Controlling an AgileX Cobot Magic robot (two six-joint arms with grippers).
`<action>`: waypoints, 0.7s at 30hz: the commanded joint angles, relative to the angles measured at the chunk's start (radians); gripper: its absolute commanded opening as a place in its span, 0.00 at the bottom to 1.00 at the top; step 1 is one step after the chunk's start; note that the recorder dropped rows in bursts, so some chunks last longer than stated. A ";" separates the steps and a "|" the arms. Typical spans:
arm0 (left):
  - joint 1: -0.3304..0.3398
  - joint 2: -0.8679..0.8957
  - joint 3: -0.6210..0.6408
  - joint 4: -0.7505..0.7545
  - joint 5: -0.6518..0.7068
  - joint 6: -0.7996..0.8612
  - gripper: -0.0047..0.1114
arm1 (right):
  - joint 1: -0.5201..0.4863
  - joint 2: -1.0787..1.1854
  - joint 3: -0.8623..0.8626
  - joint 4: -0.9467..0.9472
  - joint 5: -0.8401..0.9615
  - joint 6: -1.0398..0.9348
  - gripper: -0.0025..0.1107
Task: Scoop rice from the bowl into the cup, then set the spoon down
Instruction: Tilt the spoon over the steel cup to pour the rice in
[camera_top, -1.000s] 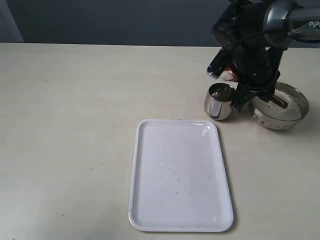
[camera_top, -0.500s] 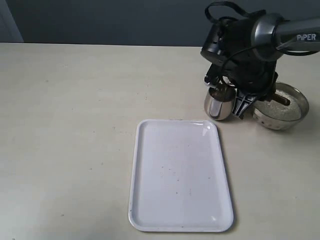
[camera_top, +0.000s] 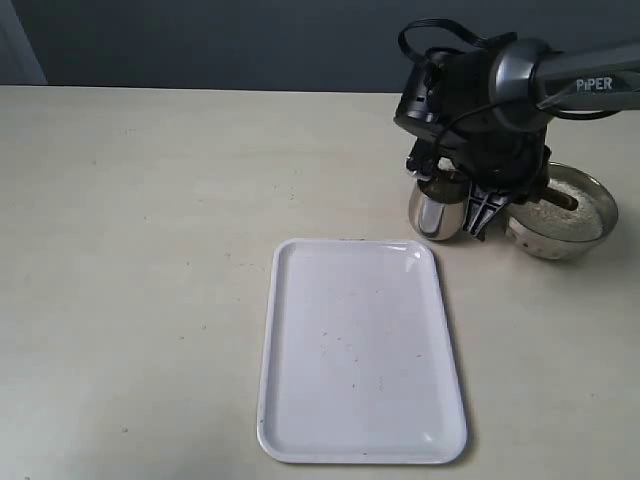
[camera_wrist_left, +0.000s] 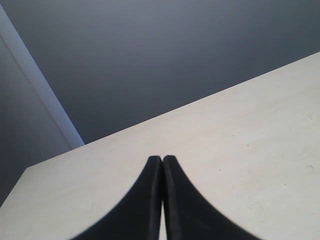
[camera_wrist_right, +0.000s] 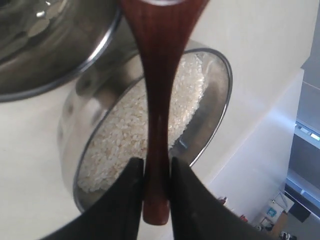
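My right gripper (camera_wrist_right: 156, 161) is shut on the slim handle of the dark reddish-brown wooden spoon (camera_wrist_right: 159, 75). The spoon's oval end reaches over the rim of the steel cup (camera_wrist_right: 45, 45) and is cut off by the frame edge. Below the handle lies the wide steel bowl (camera_wrist_right: 220, 100) with white rice (camera_wrist_right: 125, 135) in it. In the exterior view the right arm's wrist covers the mouth of the cup (camera_top: 437, 215), just left of the bowl (camera_top: 560, 245) of rice (camera_top: 578, 205). The left gripper (camera_wrist_left: 162, 159) is shut and holds nothing, above bare table.
A white rectangular tray (camera_top: 360, 350) lies on the beige table (camera_top: 140, 250) in front of the cup. The table's far edge meets a dark wall behind the arm. The left arm does not show in the exterior view.
The right arm has turned its gripper a little in place, and its wrist hides the cup's mouth. The left gripper is still shut and has not moved.
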 joint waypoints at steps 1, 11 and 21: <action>-0.001 -0.005 -0.002 -0.004 -0.010 -0.008 0.04 | 0.000 -0.001 0.003 -0.025 -0.002 0.013 0.02; -0.001 -0.005 -0.002 -0.004 -0.010 -0.008 0.04 | 0.000 -0.001 0.003 -0.076 -0.002 0.028 0.02; -0.001 -0.005 -0.002 -0.004 -0.010 -0.008 0.04 | 0.002 -0.001 0.091 -0.164 -0.002 0.094 0.02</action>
